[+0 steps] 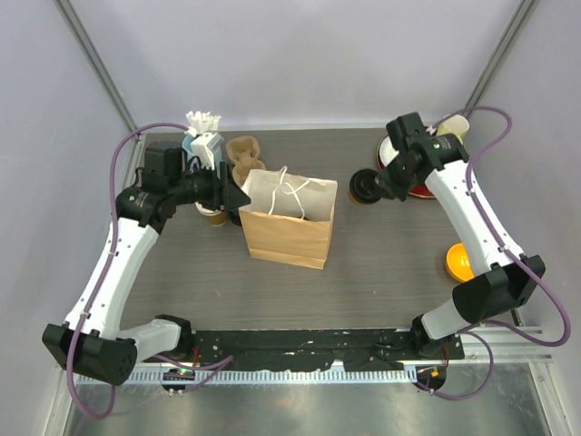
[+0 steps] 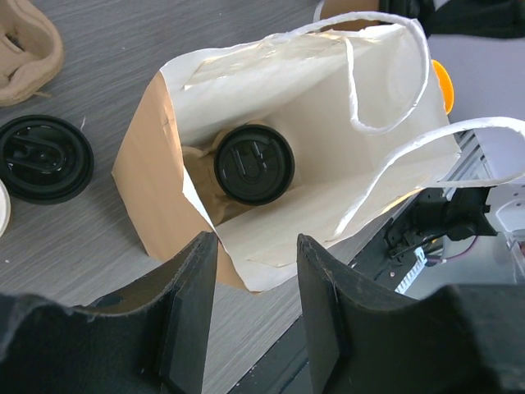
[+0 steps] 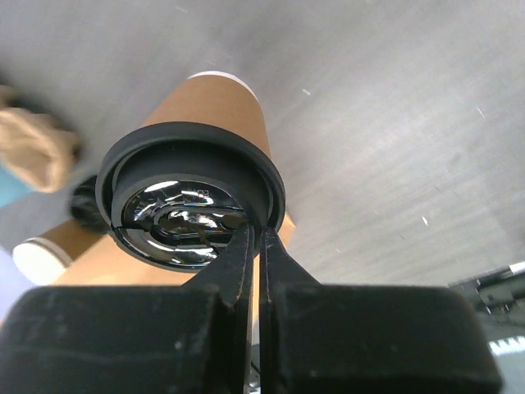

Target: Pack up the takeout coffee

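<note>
A brown paper bag (image 1: 286, 227) with white handles stands open mid-table. Inside it, in the left wrist view, one kraft cup with a black lid (image 2: 254, 164) sits in a pulp carrier. My left gripper (image 1: 238, 195) is open and empty at the bag's left rim (image 2: 254, 246). A second cup without a black lid stands on the table under the left arm (image 2: 41, 158). My right gripper (image 1: 376, 186) is shut on the lid rim (image 3: 261, 234) of a third kraft cup (image 3: 217, 111), which hangs tilted right of the bag (image 1: 364, 188).
A pulp cup carrier (image 1: 243, 154) and a light-blue cup of straws (image 1: 200, 136) stand behind the bag at the left. A red bowl (image 1: 419, 186) and a pale-yellow mug (image 1: 456, 125) are at the back right. An orange object (image 1: 458, 262) lies at the right edge.
</note>
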Motion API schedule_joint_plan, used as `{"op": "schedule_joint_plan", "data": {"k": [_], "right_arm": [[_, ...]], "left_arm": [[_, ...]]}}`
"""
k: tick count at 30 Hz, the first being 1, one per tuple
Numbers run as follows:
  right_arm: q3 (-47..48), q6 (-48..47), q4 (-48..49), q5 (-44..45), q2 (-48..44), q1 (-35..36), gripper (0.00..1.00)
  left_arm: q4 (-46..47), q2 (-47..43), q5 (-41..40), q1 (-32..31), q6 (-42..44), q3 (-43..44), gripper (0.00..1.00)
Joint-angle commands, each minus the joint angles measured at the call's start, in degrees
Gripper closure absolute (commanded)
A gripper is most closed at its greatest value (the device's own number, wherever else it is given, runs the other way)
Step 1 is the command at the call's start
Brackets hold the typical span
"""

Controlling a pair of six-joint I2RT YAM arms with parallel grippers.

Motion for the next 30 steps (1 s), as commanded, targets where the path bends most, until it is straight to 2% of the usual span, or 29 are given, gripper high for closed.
{"op": "schedule_joint_plan", "data": {"k": [1,6,7,11,16,17,21,24,30], "right_arm": [[16.96,-10.65,-3.07,3.04,2.96,-0.14,0.99],[33.86,-16.03,-4.3,-0.72,9.11,0.04,0.99],[39.37,-16.56,-4.13,-2.48,11.04,0.39,0.99],[50.05,-17.88,-2.64,-7.3,15.09,3.28,0.99],[52.08,-17.0,3.77,-12.94,16.94,12.85,0.99],[52.52,-17.09,4.21,-13.56,18.16,16.44,0.99],[56.82,-18.84,2.65,-15.14,21.07,23.13,0.99],[57.45,-19.64,0.28,-14.63,21.17,25.43,0.99],[57.36,-21.13,-7.46,-11.46,20.72,25.7,0.99]], "left_arm": [[0.54,-0.29,-0.23,0.29,-4.05,3.06,0.52],[-1.04,-0.03,-3.64,0.38,-7.67,3.94,0.52],[-2.09,0.14,-6.44,0.46,-7.67,4.11,0.51],[-4.47,1.9,-13.3,0.55,-8.11,4.38,0.51],[-4.74,1.99,-11.83,0.64,-8.02,4.29,0.51],[-4.91,1.99,-11.48,0.55,-8.11,4.12,0.51],[-4.91,1.73,-11.13,0.55,-7.93,3.85,0.52],[-4.56,1.46,-10.78,0.64,-7.76,4.03,0.52],[-3.77,1.81,-9.81,0.46,-7.58,3.15,0.53]]}}
